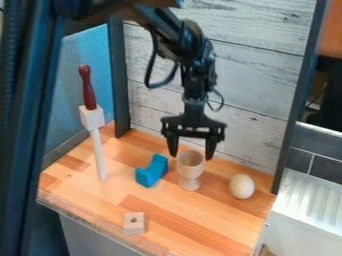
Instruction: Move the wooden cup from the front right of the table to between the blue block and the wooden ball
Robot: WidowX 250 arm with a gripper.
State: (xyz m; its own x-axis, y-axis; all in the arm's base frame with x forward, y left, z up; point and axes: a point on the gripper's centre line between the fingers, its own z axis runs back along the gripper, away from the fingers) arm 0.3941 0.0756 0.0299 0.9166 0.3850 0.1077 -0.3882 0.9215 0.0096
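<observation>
Fingers spread wide, a black gripper hangs over a wooden counter, its tips seen on either side of the rim of a pale wooden cup; whether they touch it cannot be told. The cup stands upright on its foot toward the counter's back edge. Just to its left sits a curved blue block; to its right, near the right back corner, lies a pale egg. A drilled wooden block rests near the front edge, while a red-handled rod stands, slightly tilted, toward the left edge.
</observation>
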